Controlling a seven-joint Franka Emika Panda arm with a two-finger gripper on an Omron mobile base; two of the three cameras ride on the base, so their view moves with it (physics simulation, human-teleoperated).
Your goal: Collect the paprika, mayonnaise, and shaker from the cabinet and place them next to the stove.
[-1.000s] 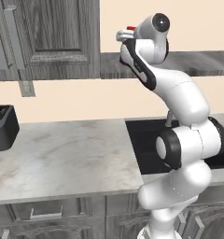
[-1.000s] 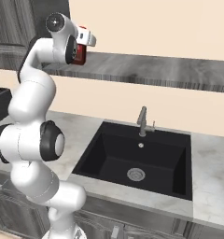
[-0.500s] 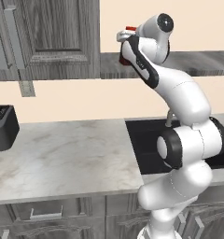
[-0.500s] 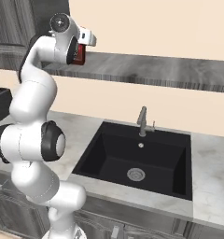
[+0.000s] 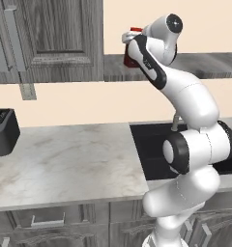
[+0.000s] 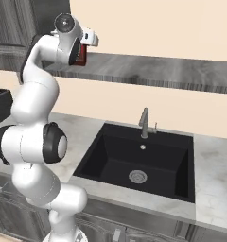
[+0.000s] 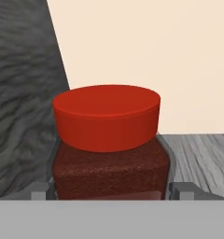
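Claw (image 7: 107, 193) is up at the shelf with the paprika (image 7: 108, 140) sitting right between its two tips; one tip pokes up on each side of the bottle's dark red body in the hand view. Whether the pads are actually pressing on it or just flanking it can't be told from these shots, so it's best called straddling the bottle, grip unconfirmed.

The paprika (image 5: 131, 53) stands upright on the shelf board (image 6: 148, 71), at the end next to the dark cabinet wall (image 7: 20, 102). That probably explains the approach: the arm comes in level from the front, since the wall blocks one side and the bottle is tall and slim, so grabbing low on the body below the red cap (image 7: 107, 116) makes sense for a steady hold.

Arm is stretched high, elbow over the sink (image 6: 139, 163). From the right base view the hand (image 6: 82, 45) covers most of the bottle.

Judging by this, the robot is on the first pickup. Next step likely needs a firm squeeze, then a straight pull back off the shelf so the bottle doesn't tip.
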